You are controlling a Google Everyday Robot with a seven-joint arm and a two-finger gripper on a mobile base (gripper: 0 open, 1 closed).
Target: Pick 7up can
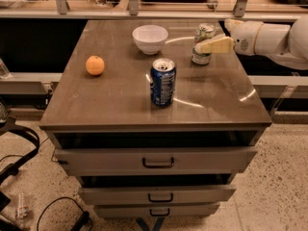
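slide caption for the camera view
Gripper at the 7up can, back right of the cabinet top; blue can in front.

You look into robot lab or workshop. Signs:
- speckled terrazzo floor (284, 177)
- loose black cables (19, 150) trailing on floor at left
- metal-framed workbench (144, 13) behind, cluttered with wires and gear
- grey-brown drawer cabinet (120, 105) with three handled drawers
- white robot arm (274, 35) entering from right
- cream gripper (202, 46) over cabinet top's far right corner

silvery-green 7up can (205, 32) stands upright at the tabletop's (115, 97) one o'clock; the gripper (206, 45) crosses its middle from three o'clock.
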